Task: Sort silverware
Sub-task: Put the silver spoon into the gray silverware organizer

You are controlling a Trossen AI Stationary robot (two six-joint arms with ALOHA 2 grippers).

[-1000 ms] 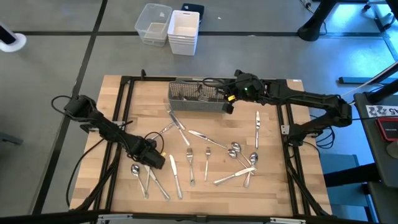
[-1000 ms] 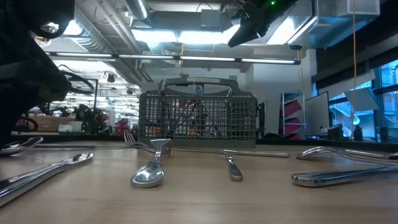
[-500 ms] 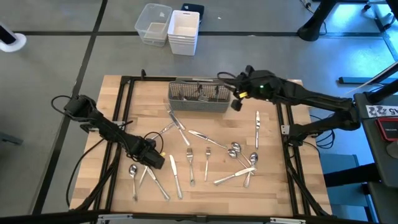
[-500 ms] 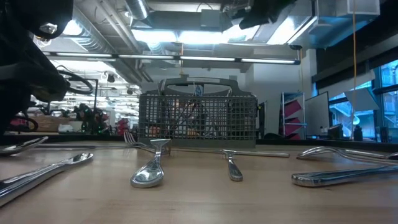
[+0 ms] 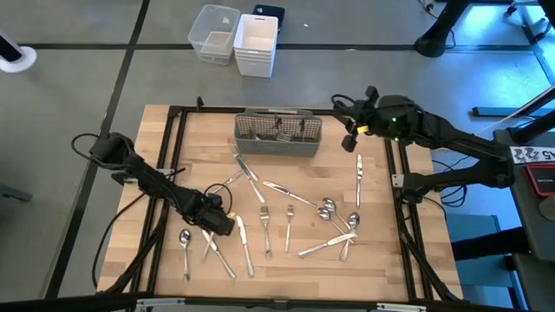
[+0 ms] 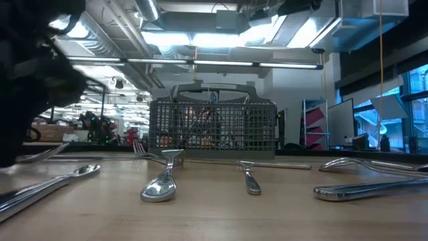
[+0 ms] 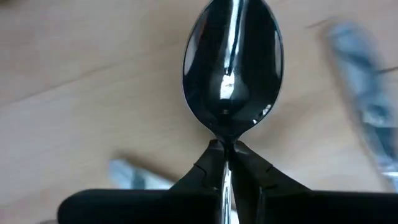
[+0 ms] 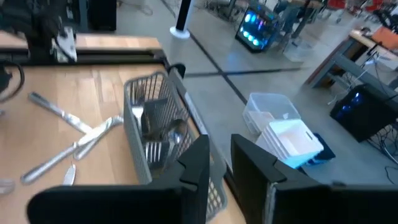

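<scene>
Here the left hand [image 7: 227,163] is pinching shut on the neck of a spoon [image 7: 232,68] low over the table [image 5: 381,260], bowl pointing straight ahead of the fingers. The basket [image 5: 277,136] is sitting well away at the far edge. The right hand [image 5: 350,137] is hovering just beside that basket, slightly parted and holding nothing.

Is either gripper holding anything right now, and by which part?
The left gripper is shut on a spoon, pinched at the neck just below the bowl. The right gripper holds nothing.
</scene>
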